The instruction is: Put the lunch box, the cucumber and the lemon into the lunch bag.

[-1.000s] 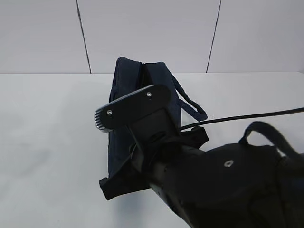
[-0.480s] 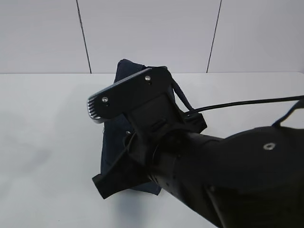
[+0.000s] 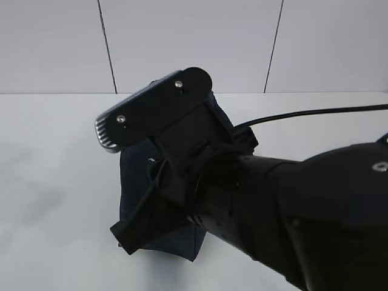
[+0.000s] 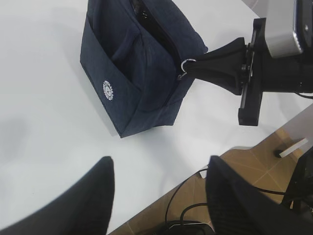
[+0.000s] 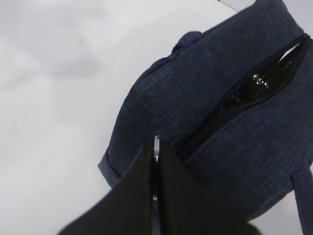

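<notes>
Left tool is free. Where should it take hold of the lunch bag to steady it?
Judging from the left wrist view, grip the lunch bag at its top edge on the logo side, coming down from above. That fabric lip beside the zipper opening looks thin enough to pinch, and it lies away from the right tool, which is shut on the ring pull.

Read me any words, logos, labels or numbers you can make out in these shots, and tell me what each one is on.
No text can be read in any view.
Round white emblem on the side of the lunch bag, seen from the left wrist: too small and blurred to read whether it holds letters.
Exterior and right wrist views: no words, numbers or signs visible.
</notes>
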Motion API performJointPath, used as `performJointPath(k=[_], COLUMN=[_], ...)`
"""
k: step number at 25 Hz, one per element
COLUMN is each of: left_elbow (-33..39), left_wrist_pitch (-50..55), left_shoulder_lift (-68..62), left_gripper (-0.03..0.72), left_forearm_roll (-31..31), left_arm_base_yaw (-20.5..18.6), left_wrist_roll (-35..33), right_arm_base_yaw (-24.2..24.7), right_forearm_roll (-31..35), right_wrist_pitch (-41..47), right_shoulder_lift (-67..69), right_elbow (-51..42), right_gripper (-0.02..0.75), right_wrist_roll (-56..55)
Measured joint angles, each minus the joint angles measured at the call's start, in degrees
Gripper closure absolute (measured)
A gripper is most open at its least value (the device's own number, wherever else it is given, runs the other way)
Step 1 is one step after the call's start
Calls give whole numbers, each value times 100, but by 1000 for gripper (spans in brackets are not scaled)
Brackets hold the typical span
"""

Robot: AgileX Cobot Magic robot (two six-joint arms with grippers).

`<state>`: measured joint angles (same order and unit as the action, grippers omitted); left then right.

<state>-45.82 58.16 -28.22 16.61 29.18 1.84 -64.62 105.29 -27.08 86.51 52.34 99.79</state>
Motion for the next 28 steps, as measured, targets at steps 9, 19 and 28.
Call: performJointPath(k=[9,19,28], left_elbow=[0,0,0], left_wrist_pitch=[-25,-106,-266], left_shoulder_lift=[0,0,0], left_gripper=[256,256,256], left_forearm_roll=[12,15,25], left_arm_base_yaw=[0,0,0], left_wrist_roll=[0,0,0], right_arm_base_yaw=[217,846,1173], right_forearm_roll=[9,-13,-79], right_wrist_pitch=[82,1195,2277], right_shoulder_lift=[-10,-10,-10], right_elbow=[234,328,363], right_gripper=[730,730,730], right_wrist_roll=[550,587,381])
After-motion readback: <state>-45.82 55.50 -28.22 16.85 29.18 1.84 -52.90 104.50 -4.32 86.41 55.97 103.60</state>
